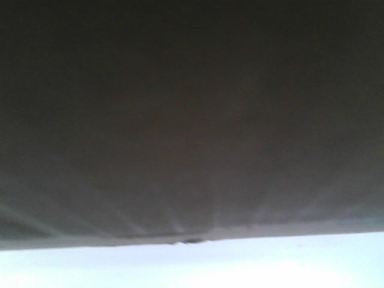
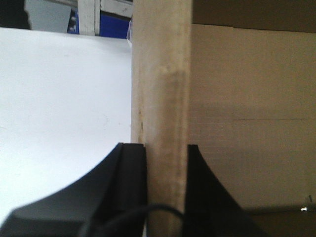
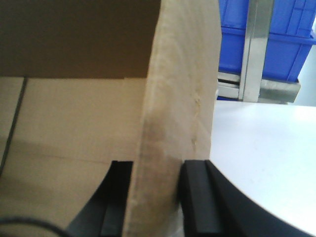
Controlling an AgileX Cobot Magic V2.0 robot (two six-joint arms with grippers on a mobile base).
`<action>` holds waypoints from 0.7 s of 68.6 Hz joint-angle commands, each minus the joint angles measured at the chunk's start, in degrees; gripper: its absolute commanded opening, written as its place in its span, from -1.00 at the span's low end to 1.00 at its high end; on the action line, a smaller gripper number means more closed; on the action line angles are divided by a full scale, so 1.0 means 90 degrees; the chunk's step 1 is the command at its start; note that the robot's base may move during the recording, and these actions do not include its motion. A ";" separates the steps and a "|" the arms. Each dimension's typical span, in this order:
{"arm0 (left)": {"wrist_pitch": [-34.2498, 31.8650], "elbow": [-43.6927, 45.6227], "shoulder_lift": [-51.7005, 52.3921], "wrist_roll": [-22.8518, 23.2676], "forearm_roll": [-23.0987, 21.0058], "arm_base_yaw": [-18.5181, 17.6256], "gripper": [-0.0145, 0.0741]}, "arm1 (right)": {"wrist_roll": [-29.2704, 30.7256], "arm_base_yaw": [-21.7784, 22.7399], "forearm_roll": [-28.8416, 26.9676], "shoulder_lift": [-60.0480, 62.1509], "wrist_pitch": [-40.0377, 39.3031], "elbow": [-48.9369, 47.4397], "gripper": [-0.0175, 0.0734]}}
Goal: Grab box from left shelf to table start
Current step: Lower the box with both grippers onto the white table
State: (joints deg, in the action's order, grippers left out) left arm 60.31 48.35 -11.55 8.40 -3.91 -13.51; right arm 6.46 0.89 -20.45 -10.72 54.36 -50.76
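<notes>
We read no text, label, brand, number or sign in any view. Box point(image 2: 163, 89) cardboard plain to us in both wrist views. Blue bins point(image 3: 276, 44) behind show us only moulded ribs. Front view dark, blurred; we cannot tell any marking there.

The white counter point(image 2: 59, 98) spread smooth beside the box point(image 2: 163, 89); whether the box sat on it was unclear. The left shelf point(image 3: 256, 49) rose beyond its far edge.
</notes>
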 commanded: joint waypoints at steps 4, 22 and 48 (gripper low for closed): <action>-0.0391 -0.0374 -0.0089 0.0104 -0.0207 -0.0072 -0.90 | 0.0068 -0.0003 0.0165 -0.0133 -0.0593 -0.0182 -0.49; -0.0391 -0.1397 -0.0089 0.0104 -0.0207 -0.0072 -0.90 | 0.0068 -0.0003 0.0165 -0.0133 -0.0593 -0.0182 -0.49; -0.0367 -0.2082 -0.0089 0.0104 -0.0160 -0.0072 -0.90 | 0.0068 -0.0003 0.0165 -0.0133 -0.0593 -0.0182 -0.49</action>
State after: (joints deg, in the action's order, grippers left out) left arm 50.01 30.33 -11.46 9.26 -7.63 -13.96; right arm 6.78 0.89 -20.09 -11.40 53.06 -50.86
